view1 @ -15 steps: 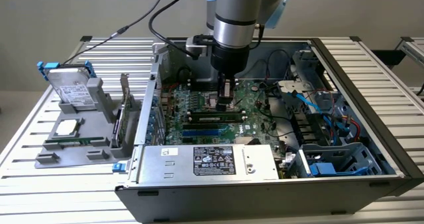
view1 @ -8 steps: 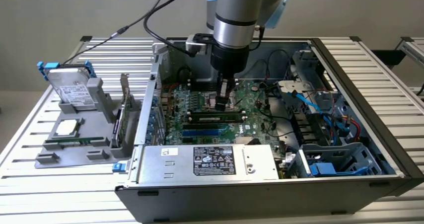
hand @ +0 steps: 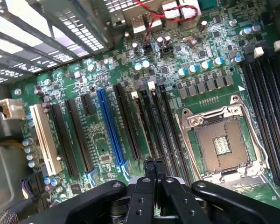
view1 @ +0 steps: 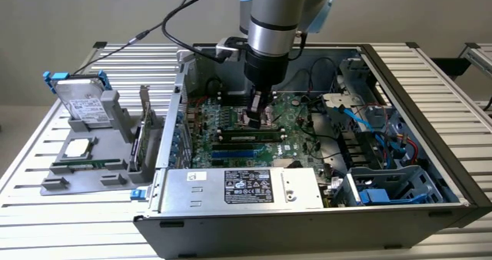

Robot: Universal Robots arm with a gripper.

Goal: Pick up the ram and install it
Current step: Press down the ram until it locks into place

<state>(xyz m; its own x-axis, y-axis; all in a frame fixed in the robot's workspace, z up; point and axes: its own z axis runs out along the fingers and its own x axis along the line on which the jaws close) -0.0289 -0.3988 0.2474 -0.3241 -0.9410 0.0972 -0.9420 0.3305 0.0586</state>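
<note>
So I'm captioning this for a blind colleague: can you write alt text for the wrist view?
A black pincer, shut, hangs above a green motherboard inside an open computer case. Near its tips run long black slots, with a blue slot and a white slot to one side and an empty processor socket to the other.

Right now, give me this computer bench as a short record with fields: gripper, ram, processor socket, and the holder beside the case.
gripper: the gripper is shut, low over the motherboard inside the open computer case
ram: a green ram stick lies along a memory slot, just below the gripper in the exterior view
processor socket: the processor socket is open, no chip in it
holder: grey parts holder on the exterior view's left, with a hard drive standing in it
</note>
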